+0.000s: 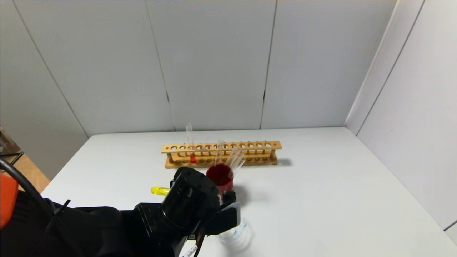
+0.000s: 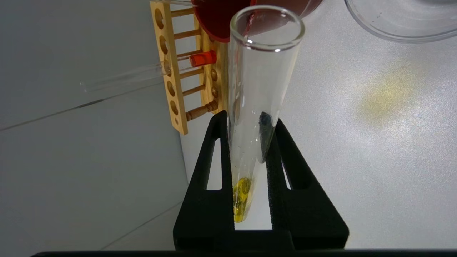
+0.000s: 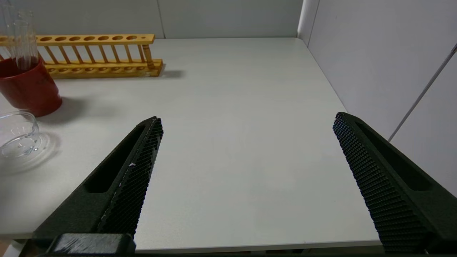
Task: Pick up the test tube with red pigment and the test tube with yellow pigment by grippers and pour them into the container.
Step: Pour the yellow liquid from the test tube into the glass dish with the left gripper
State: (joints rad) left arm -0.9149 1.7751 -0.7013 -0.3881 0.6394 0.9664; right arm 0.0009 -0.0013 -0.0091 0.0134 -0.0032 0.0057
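The test tube with yellow pigment (image 2: 259,92) is clamped between the fingers of the left gripper (image 2: 250,121) and is held nearly level above the table (image 1: 321,192), near the container (image 1: 237,233). The test tube with red pigment (image 1: 190,142) is standing upright in the wooden rack (image 1: 221,153). The right gripper (image 3: 246,132) is spread wide, with nothing held.

One wooden rack (image 1: 221,154) stood on the table (image 1: 321,200). One test tube with red pigment (image 1: 191,146) stood in it, and one test tube with yellow pigment (image 2: 255,107) was clamped in the left pincer (image 2: 250,117). One dark red cup (image 1: 220,178) held several plain clear tubes (image 1: 234,159); their exact number could not be told. There was one low clear container (image 3: 18,137). Two pincers were present, the right pincer (image 3: 246,150) being the second.
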